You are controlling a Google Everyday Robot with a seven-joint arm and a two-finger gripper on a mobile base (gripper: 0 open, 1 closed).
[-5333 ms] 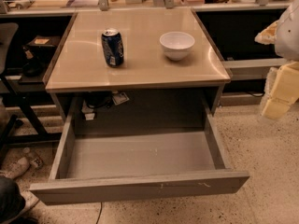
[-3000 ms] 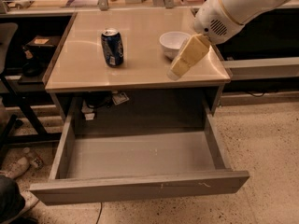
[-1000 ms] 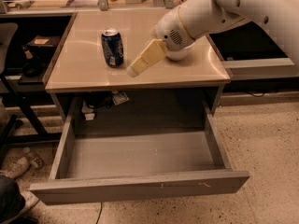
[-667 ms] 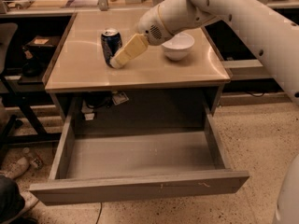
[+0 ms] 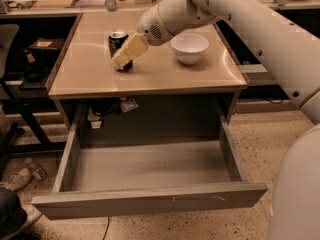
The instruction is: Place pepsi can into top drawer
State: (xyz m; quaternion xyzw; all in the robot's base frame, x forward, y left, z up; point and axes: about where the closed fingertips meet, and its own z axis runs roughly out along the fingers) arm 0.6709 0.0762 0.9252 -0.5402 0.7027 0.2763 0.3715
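Note:
The pepsi can point(image 5: 118, 38) is dark blue with a silver top and stands upright on the tan tabletop point(image 5: 165, 76), left of centre. My gripper point(image 5: 128, 52) has come in from the right on the white arm point(image 5: 240, 19). Its cream tip lies across the can's front right side and hides the lower part of the can. The top drawer point(image 5: 150, 168) is pulled fully out below the tabletop. It is grey, wide and shallow, has a scuffed front panel point(image 5: 150, 201), and holds a few small dark and white things at the back left.
A white bowl point(image 5: 189, 48) stands on the tabletop to the right of the can, just below the arm. Dark shelving and a chair point(image 5: 10, 84) stand to the left. A small bottle point(image 5: 36, 169) lies on the speckled floor by the drawer's left side.
My gripper has swung from the right edge of the view leftward over the bowl to the can, and now overlaps it. The can, the bowl and the drawer have not moved.

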